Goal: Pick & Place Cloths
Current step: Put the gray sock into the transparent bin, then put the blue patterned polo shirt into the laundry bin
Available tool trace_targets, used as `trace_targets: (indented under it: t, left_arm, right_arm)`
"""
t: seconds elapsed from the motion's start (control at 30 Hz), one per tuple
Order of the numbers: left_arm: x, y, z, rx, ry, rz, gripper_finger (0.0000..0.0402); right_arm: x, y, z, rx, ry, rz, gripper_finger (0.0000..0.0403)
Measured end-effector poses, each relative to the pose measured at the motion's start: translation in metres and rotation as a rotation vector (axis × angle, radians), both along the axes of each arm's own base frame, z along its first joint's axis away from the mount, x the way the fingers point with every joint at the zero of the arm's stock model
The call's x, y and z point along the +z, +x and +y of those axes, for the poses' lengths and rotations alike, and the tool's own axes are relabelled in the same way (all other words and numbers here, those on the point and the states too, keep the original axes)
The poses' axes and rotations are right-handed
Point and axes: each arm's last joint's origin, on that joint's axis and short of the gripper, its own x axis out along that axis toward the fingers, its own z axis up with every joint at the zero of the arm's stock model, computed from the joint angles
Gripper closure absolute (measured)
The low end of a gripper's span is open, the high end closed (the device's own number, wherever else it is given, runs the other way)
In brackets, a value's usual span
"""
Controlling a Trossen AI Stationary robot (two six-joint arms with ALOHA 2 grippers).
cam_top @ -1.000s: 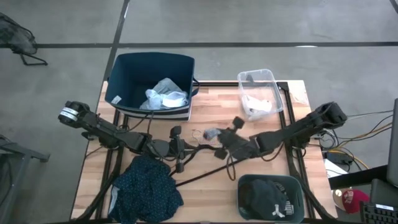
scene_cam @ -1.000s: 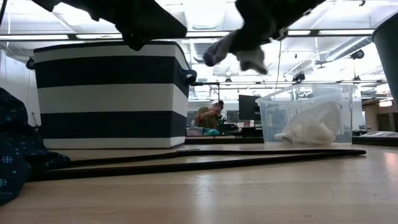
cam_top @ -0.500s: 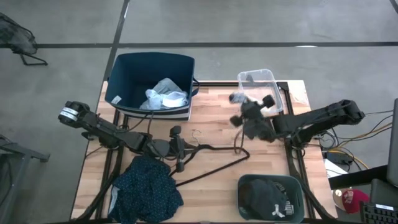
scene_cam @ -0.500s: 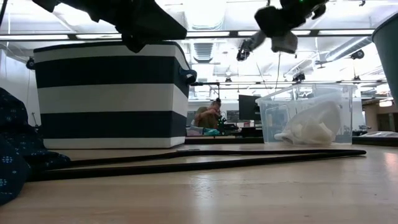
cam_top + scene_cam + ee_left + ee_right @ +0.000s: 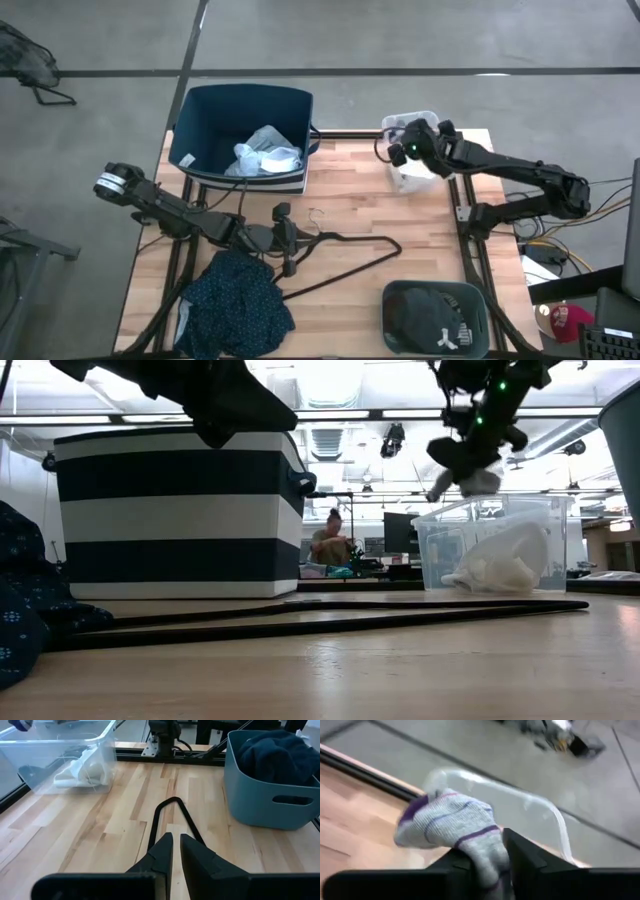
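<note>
right wrist view, grey purple-striped sock (image 5: 455, 827) clamped in right end effector (image 5: 492, 857), crumpled

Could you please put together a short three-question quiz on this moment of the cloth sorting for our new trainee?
1. True or false: the right tool holds a grey sock with purple stripes.
2. The right tool is above which container? A) the striped navy bin B) the clear plastic box C) the teal tub
3. Fill in: the left tool hangs over the thin black wire ______ on the table.

Key
1. True; the sock is pinched between its fingers.
2. B; the clear box already holds white cloth.
3. hanger; the dark dotted garment lies beside that arm.
</note>
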Motion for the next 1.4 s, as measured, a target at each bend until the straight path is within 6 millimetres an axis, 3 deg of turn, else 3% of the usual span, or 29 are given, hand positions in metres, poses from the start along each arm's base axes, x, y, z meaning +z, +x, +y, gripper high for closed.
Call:
trace_targets:
  t: [0.2, 0.43, 0.7, 0.93, 1.1, 1.23, 1.4]
  left_arm:
    - [-0.006, -0.002, 0.001, 0.003, -0.002, 0.016, 0.0362]
    - [-0.009, -0.003, 0.002, 0.018, -0.015, 0.021, 0.0362]
    - [-0.009, -0.003, 0.002, 0.022, -0.025, 0.019, 0.0362]
    - [-0.009, -0.003, 0.002, 0.022, -0.025, 0.020, 0.0362]
    - [-0.009, -0.003, 0.002, 0.022, -0.026, 0.020, 0.0362]
    - [-0.010, -0.004, 0.002, 0.022, -0.025, 0.023, 0.0362]
    - [-0.017, -0.007, 0.003, 0.034, -0.048, 0.040, 0.0362]
  right_arm:
    - [-0.008, -0.013, -0.002, -0.090, 0.079, 0.038, 0.0234]
    - [-0.010, -0.009, 0.002, 0.003, 0.182, -0.003, 0.0138]
    - [-0.016, -0.014, 0.007, 0.037, 0.308, 0.024, 0.0098]
    - [-0.018, -0.022, 0.010, -0.021, 0.350, 0.059, 0.0122]
    - [-0.012, -0.008, 0.018, 0.165, 0.333, 0.015, 0.0166]
    - [-0.007, 0.008, 0.033, 0.305, 0.301, -0.051, 0.0239]
    - [-0.007, 0.022, 0.059, 0.459, 0.259, -0.078, 0.0374]
